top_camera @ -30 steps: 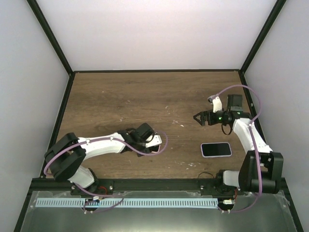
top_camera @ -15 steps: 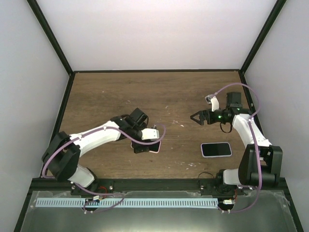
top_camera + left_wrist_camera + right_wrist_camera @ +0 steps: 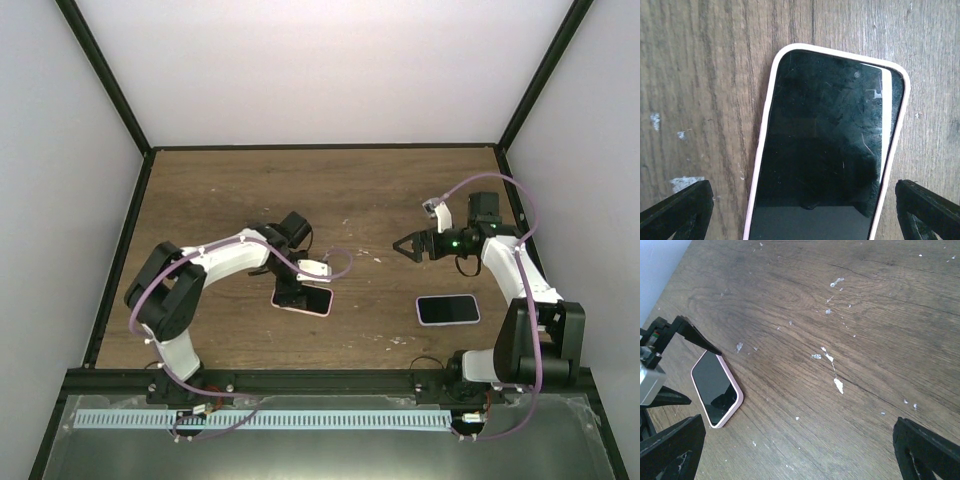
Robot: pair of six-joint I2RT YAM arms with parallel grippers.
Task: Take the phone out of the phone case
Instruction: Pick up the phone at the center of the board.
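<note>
Left wrist view: pink-rimmed phone [image 3: 825,150], lower end cut off, between wide-open left jaws; right jaws wide, empty.

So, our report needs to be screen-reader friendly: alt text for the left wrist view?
A pale pink phone case with a glossy black face lies flat on the wooden table, between the two dark fingertips of the open left end effector.
</note>
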